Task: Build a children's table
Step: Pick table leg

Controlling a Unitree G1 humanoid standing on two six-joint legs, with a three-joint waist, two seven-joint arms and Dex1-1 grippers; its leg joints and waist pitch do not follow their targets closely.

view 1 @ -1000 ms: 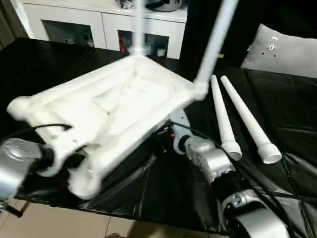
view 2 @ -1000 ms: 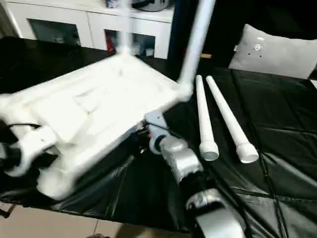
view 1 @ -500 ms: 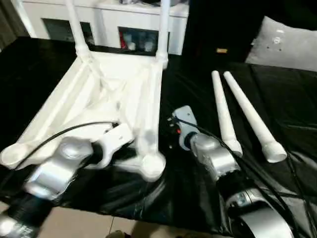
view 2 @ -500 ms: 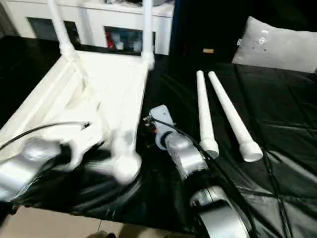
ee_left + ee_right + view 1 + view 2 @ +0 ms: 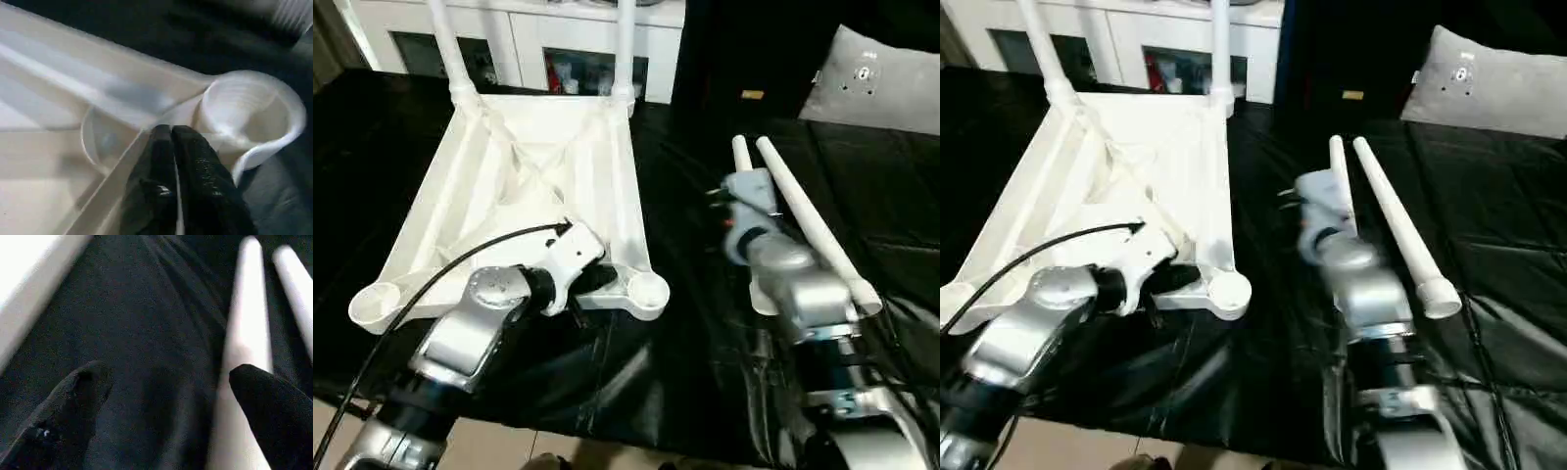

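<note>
The children's table top (image 5: 533, 186) lies upside down on the black cloth, ribbed underside up. Two white legs (image 5: 445, 49) (image 5: 625, 44) stand in its far corners, while the near sockets (image 5: 646, 291) (image 5: 374, 304) are empty. My left gripper (image 5: 171, 139) sits at the near edge beside the near-right socket, fingers pressed together on a thin rib of the top. Two loose legs (image 5: 1391, 225) (image 5: 1337, 166) lie side by side to the right. My right gripper (image 5: 168, 374) hovers open over them, one finger (image 5: 266, 396) above the nearer leg (image 5: 244, 333).
White cabinets (image 5: 529, 44) stand behind the table and a grey cushion (image 5: 881, 83) lies at the back right. Black cloth (image 5: 675, 362) covers the work surface to its front edge, with pale floor (image 5: 509, 446) below. A black cable (image 5: 460, 264) runs along my left forearm.
The table top, tilted up a second ago, has come down flat on the cloth. My right arm has swung from beside the top over to the loose legs.
</note>
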